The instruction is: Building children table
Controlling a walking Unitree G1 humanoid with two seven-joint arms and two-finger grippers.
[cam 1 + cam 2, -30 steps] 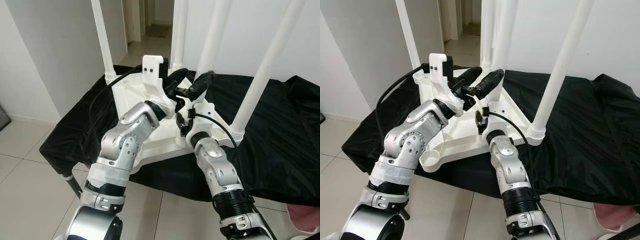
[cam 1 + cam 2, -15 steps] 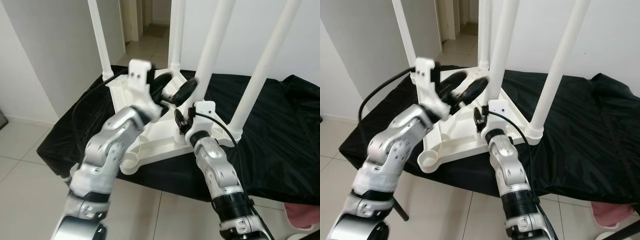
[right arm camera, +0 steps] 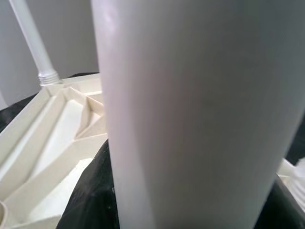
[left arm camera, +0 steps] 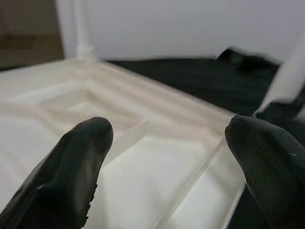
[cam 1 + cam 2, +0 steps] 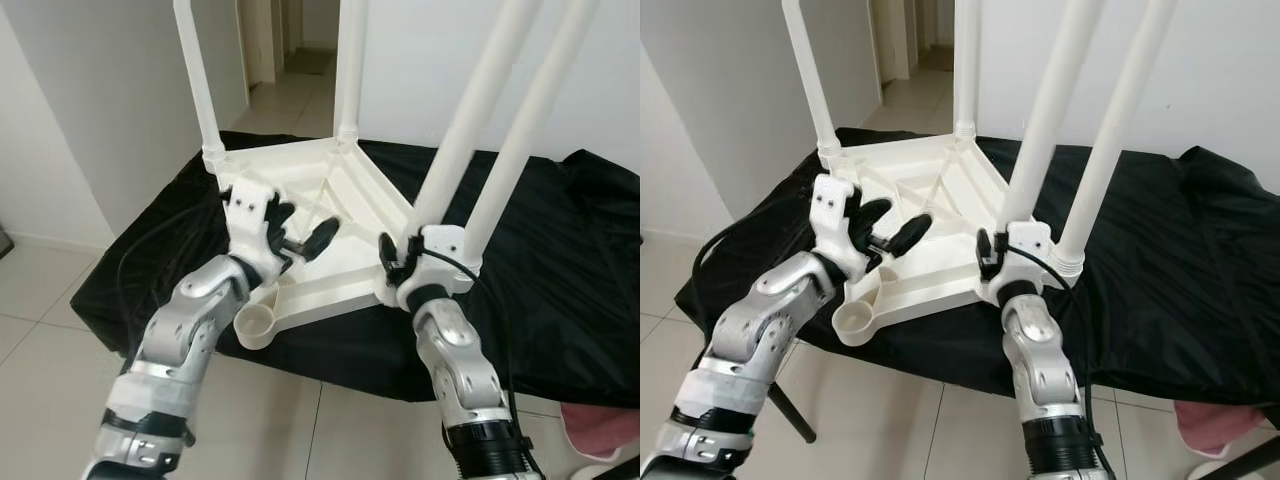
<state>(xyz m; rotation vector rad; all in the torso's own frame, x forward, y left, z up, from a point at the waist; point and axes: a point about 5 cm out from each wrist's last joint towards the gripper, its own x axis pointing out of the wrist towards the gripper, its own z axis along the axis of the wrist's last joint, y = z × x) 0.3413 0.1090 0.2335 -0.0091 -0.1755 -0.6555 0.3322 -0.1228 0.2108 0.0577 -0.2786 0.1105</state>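
The empty leg socket (image 5: 258,322) sits at the near corner, just below the left claw (image 5: 300,235), whose fingers are spread apart above the upturned white tabletop (image 5: 330,200). The right claw (image 5: 420,235) is clamped around a loose white leg (image 5: 470,120). Three mounted legs stand beyond, over the black-draped bench (image 5: 560,260).

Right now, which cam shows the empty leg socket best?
Right eye view: the empty leg socket shows whole at the upturned tabletop's near corner. Left eye view shows it too. In the wrist views I can't make it out.
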